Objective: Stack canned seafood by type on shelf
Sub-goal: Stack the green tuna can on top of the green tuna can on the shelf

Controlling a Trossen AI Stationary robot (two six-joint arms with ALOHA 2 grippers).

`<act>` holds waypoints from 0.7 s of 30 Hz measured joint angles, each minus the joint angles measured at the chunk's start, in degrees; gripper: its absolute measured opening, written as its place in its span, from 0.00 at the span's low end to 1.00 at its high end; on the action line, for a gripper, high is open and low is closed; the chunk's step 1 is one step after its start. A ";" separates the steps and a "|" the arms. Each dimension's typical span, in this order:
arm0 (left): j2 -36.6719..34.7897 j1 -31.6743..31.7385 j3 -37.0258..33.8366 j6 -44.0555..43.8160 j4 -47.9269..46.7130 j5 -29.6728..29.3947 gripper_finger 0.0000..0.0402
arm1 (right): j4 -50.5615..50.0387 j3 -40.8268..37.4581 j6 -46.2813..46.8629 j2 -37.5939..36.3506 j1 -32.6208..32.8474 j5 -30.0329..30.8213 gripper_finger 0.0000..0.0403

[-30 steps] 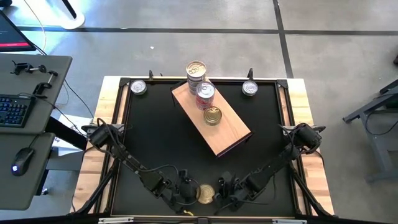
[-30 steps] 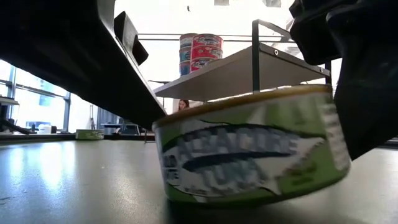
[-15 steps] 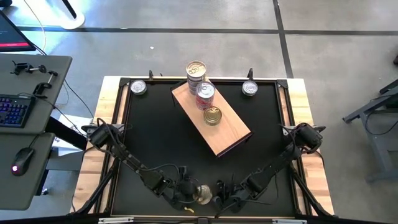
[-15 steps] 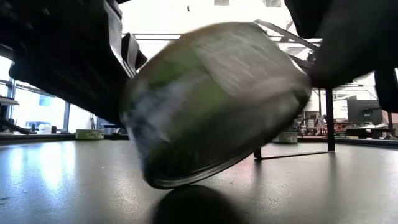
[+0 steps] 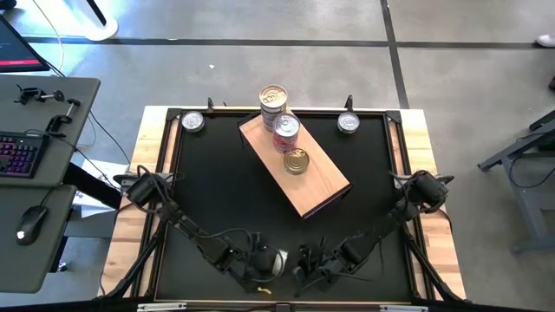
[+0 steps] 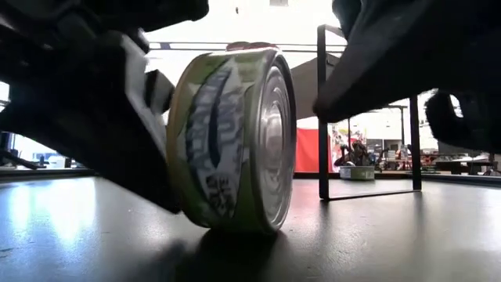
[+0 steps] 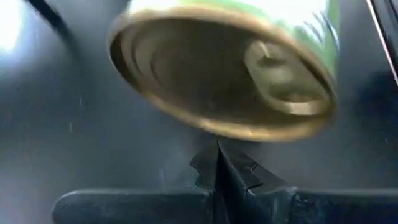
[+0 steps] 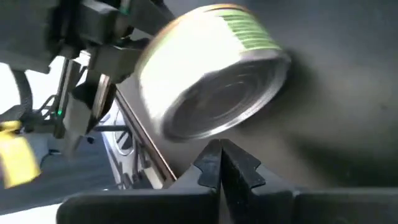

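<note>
Since the green-labelled can (image 6: 231, 141) is tipped on edge between the closed, empty left gripper (image 5: 257, 267) and right gripper (image 5: 305, 264), the left gripper should be opened before grasping it.

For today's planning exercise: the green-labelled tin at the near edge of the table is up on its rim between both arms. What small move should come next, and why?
Probably open the left gripper first. Its jaws are shut, like those of the right gripper, and the green-labelled tin stands on edge on the black table, held by neither. It must be gripped before it can reach the shelf.
</note>
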 joint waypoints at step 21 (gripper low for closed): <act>-14.54 -10.31 0.07 -31.20 -28.13 -13.69 0.00 | -32.22 28.80 -65.18 -3.70 -8.61 -16.58 0.02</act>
